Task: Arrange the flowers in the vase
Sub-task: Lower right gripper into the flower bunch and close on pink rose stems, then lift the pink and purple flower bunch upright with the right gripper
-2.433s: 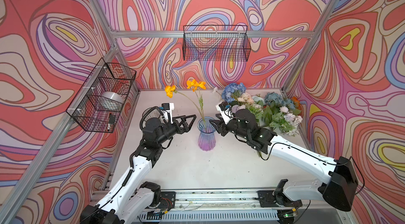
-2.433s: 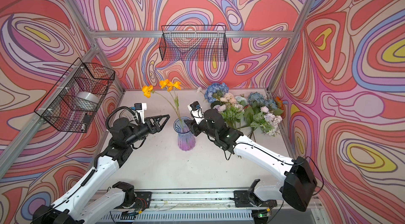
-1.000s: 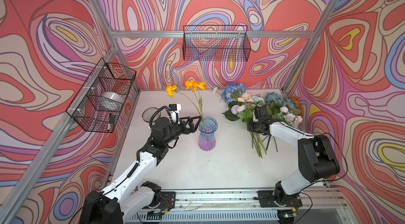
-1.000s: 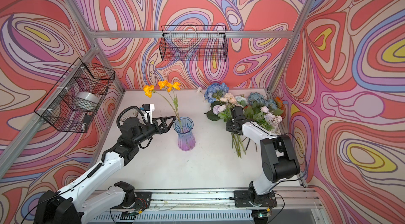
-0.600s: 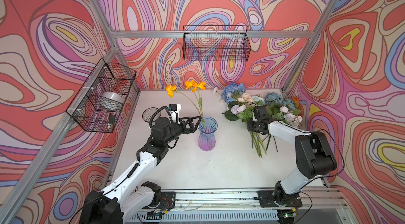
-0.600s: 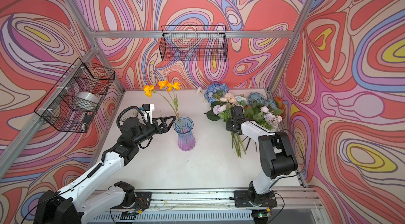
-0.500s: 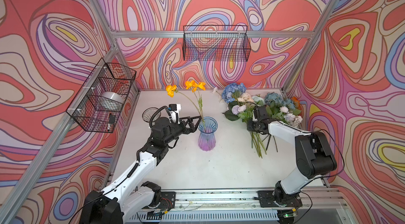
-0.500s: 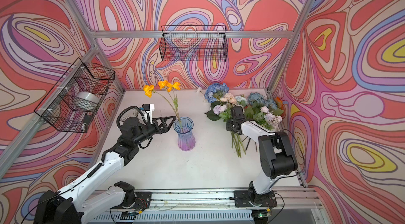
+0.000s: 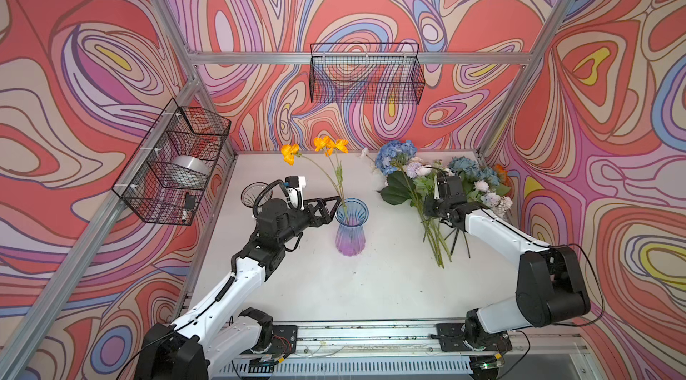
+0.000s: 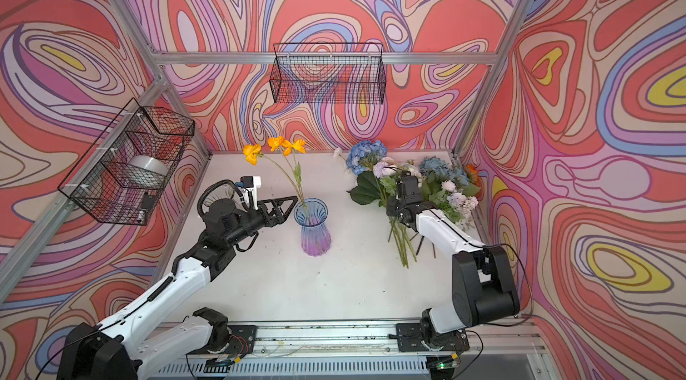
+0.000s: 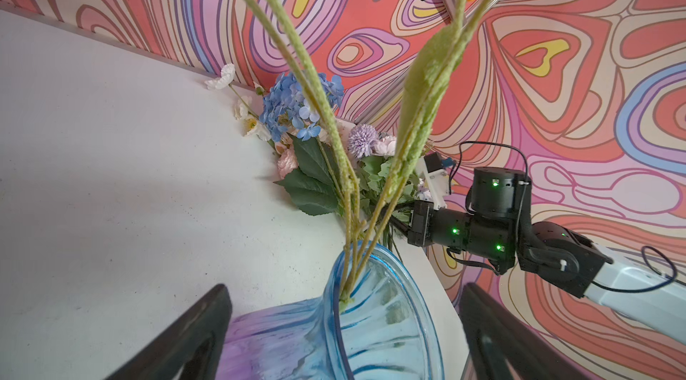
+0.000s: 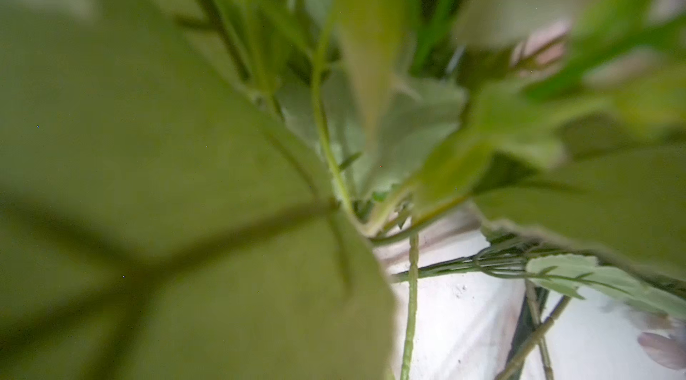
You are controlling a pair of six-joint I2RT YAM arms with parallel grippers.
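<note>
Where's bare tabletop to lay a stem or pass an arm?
Free: the wide strip of table between the vase and the front rail, and the gap between vase and flower pile. Crowded: the back right corner, where the right pincer sits in that pile, and the vase's left side, at the open left pincer.

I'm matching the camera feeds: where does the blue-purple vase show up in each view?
In a top view: vase mid-table.
In a top view: mid-table too.
Left wrist: close up, filling the foreground.
Right wrist: not in it.
Shared landmark: orange poppy stems standing in it.
</note>
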